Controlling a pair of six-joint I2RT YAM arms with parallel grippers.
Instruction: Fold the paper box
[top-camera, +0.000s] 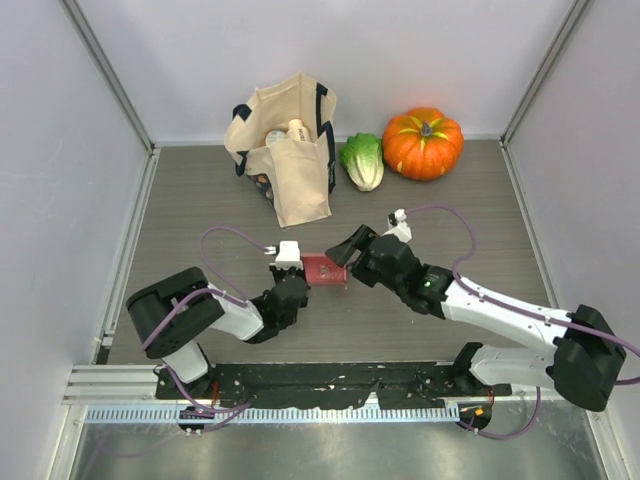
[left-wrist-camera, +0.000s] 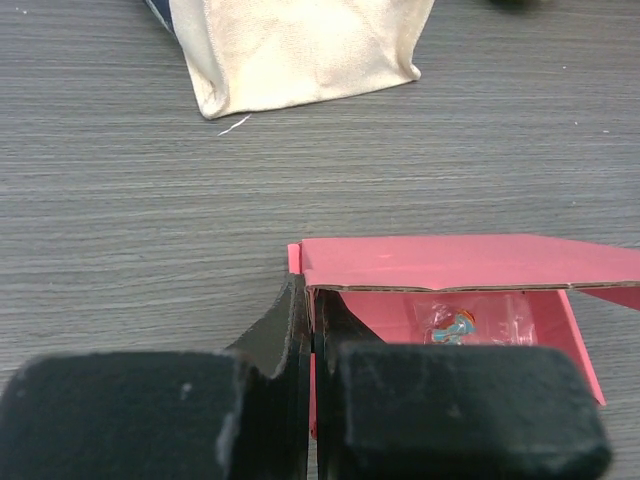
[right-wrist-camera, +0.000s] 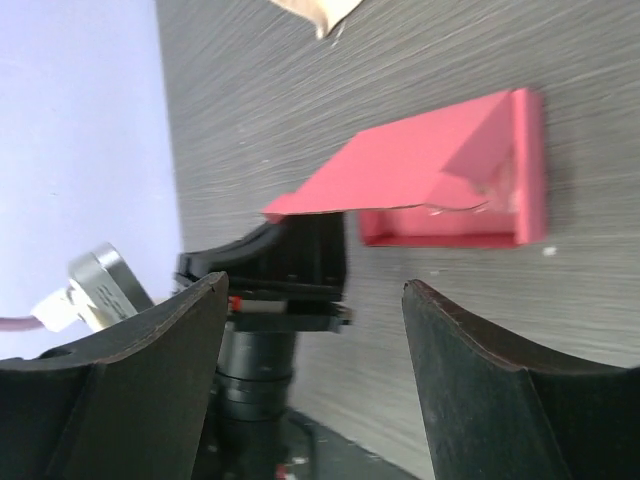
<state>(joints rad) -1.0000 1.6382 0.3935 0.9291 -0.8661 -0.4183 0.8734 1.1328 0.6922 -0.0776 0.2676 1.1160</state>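
Note:
The pink paper box (top-camera: 322, 268) lies mid-table as a shallow open tray with its lid flap raised. In the left wrist view the paper box (left-wrist-camera: 450, 260) holds a small clear packet (left-wrist-camera: 455, 325) with a coloured figure. My left gripper (left-wrist-camera: 312, 300) is shut on the box's left side wall, and from above the left gripper (top-camera: 298, 274) sits at the box's left end. My right gripper (top-camera: 347, 258) is just right of the box, open and holding nothing. In its wrist view the right gripper (right-wrist-camera: 315, 282) stands wide apart, with the paper box (right-wrist-camera: 420, 170) beyond the fingertips.
A beige tote bag (top-camera: 285, 150) with items inside stands at the back centre. Next to it are a green lettuce (top-camera: 363, 160) and an orange pumpkin (top-camera: 423, 142). The bag's bottom edge (left-wrist-camera: 300, 50) lies beyond the box. White walls enclose the table.

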